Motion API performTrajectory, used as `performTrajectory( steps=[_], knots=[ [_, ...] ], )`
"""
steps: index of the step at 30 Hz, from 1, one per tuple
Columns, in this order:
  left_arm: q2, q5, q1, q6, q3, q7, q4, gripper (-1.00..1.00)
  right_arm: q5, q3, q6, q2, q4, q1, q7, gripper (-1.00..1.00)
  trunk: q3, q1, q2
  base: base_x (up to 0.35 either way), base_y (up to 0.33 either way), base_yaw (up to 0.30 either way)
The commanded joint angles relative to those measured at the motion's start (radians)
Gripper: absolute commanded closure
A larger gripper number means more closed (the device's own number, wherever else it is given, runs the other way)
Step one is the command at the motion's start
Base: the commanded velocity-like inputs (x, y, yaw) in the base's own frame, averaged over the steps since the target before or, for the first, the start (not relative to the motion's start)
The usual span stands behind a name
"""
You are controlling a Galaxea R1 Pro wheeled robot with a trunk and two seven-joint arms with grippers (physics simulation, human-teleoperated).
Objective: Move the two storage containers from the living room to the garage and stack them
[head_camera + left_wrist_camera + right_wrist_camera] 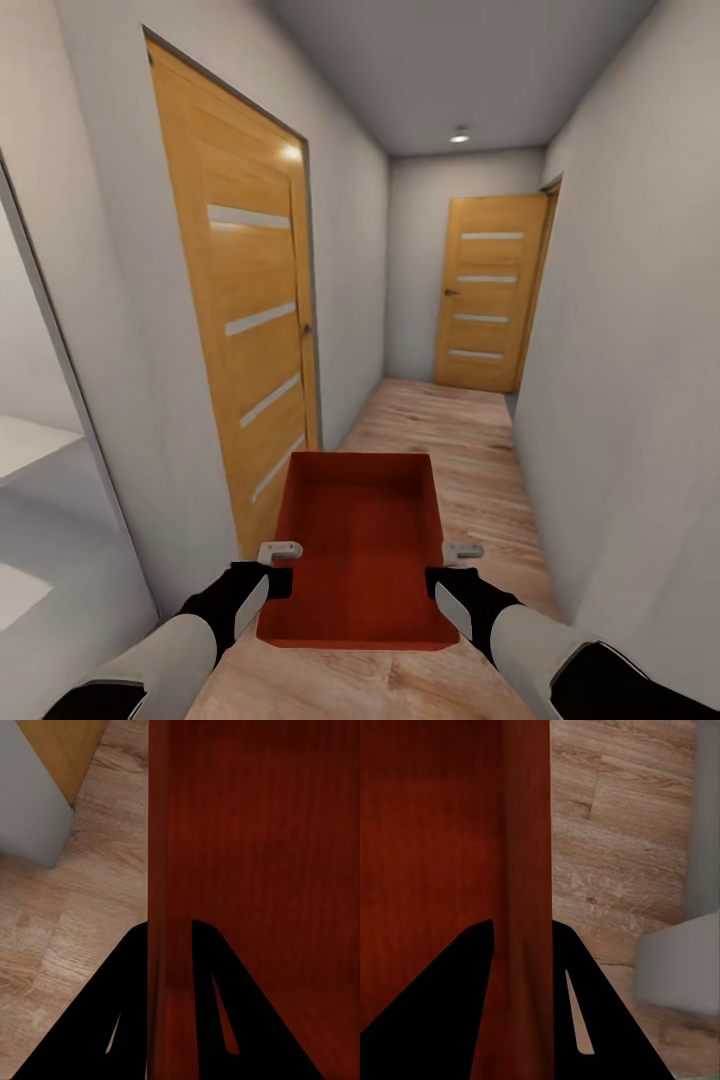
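Note:
An orange-red open-top storage container hangs in front of me above the wood-plank hallway floor, carried by both arms. My left gripper is shut on its left wall. My right gripper is shut on its right wall. In the left wrist view the ribbed container wall runs between the two black fingers. The right wrist view likewise has the container wall clamped between dark fingers. The container's inside looks empty.
I am in a narrow hallway with white walls. A wooden door stands close on the left, another door closes the far end. An opening with white surfaces lies at the left. The right wall is near.

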Motion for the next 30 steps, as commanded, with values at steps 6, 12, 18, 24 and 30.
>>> performTrajectory(
  steps=[6, 12, 18, 24, 30],
  knots=[
    [-0.007, -0.017, 0.000, 0.007, 0.008, 0.011, 0.000, 1.00, 0.026, 0.015, 0.007, 0.001, -0.003, -0.001, -0.008, 1.00, -0.002, 0.001, -0.001, 0.322, 0.000, 0.000],
    [-0.006, -0.017, 0.000, 0.007, 0.008, 0.011, 0.001, 1.00, 0.025, 0.015, 0.007, 0.001, -0.003, -0.001, -0.008, 1.00, -0.002, 0.001, -0.001, 0.322, 0.000, 0.000],
    [-0.006, -0.017, 0.000, 0.007, 0.008, 0.011, 0.000, 1.00, 0.025, 0.015, 0.007, 0.001, -0.003, -0.001, -0.008, 1.00, -0.002, 0.001, -0.001, 0.322, 0.000, -0.003],
    [-0.006, -0.017, 0.000, 0.007, 0.008, 0.011, 0.000, 1.00, 0.026, 0.016, 0.007, 0.001, -0.003, -0.001, -0.008, 1.00, -0.002, 0.001, -0.001, 0.322, 0.000, -0.213],
    [-0.006, -0.017, 0.000, 0.007, 0.008, 0.011, 0.000, 1.00, 0.026, 0.016, 0.007, 0.002, -0.003, -0.001, -0.008, 1.00, -0.002, 0.001, -0.001, 0.322, 0.000, -0.286]
  ],
)
